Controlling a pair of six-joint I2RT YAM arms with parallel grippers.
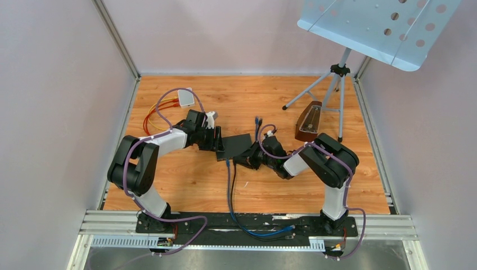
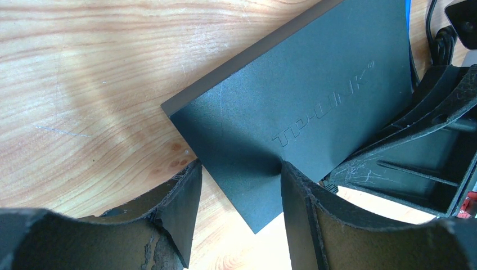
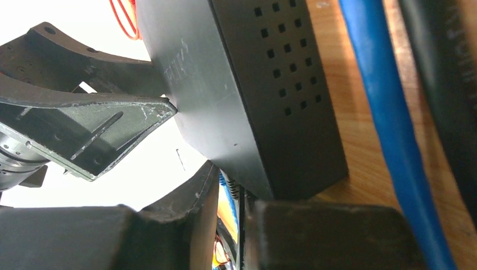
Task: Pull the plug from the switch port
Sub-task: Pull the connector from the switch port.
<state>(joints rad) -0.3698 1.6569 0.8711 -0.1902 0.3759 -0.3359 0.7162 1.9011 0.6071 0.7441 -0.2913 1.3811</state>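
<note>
the right pincer (image 3: 232, 197) sits at the near face of the flat black metal network switch (image 2: 304, 95). its fingers stand close, with only a narrow slot between them and a sliver of blue in that slot; whether they truly bite on anything i cannot tell. the left pincer (image 2: 240, 169) stands part open at a corner of the switch, not yet pinching it. the switch lies in the middle of the orange-brown wooden worktop (image 1: 185, 185), between the two arms. the plug (image 1: 226, 161) of the thin blue network cable (image 1: 229, 185) meets the switch at its near left corner, and the cable trails toward the near edge.

to do this well, i judge, the right fingers should seat on the plug body with its latch pressed, not on the cable. the pull should run straight out along the port while the left holds the box firm; a slanted tug could jam the latch or drag the switch.

only the overhead view shows the cable's run and both arms. only the right wrist view shows the vent holes (image 3: 287, 62) and the finger slot. the left wrist view shows most clearly the embossed brand lettering (image 2: 323, 107) and the open fingers at the corner.
</note>
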